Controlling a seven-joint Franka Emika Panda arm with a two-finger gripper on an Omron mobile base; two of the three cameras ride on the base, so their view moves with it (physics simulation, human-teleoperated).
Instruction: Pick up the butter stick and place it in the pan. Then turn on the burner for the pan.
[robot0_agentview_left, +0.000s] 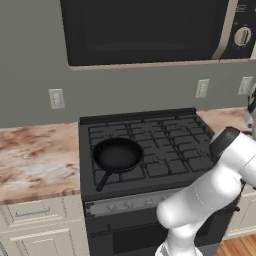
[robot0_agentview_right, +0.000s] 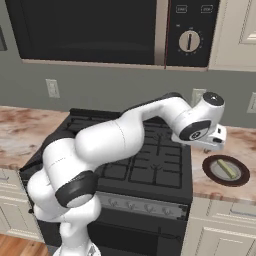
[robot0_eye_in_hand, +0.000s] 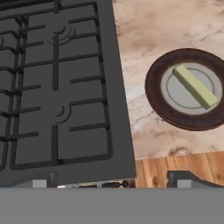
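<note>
The claw (robot0_agentview_right: 212, 146) hangs over the stove's right edge, near the counter; its fingers are spread wide open, and it carries nothing visible. Just right and nearer, the butter stick (robot0_agentview_right: 227, 169) lies diagonally on a round dish (robot0_agentview_right: 214, 176), free for a grasp from above. The pan (robot0_agentview_left: 118, 154) waits on the stove's (robot0_agentview_left: 165, 150) near-left burner (robot0_agentview_left: 131, 170), handle pointing outward.
</note>
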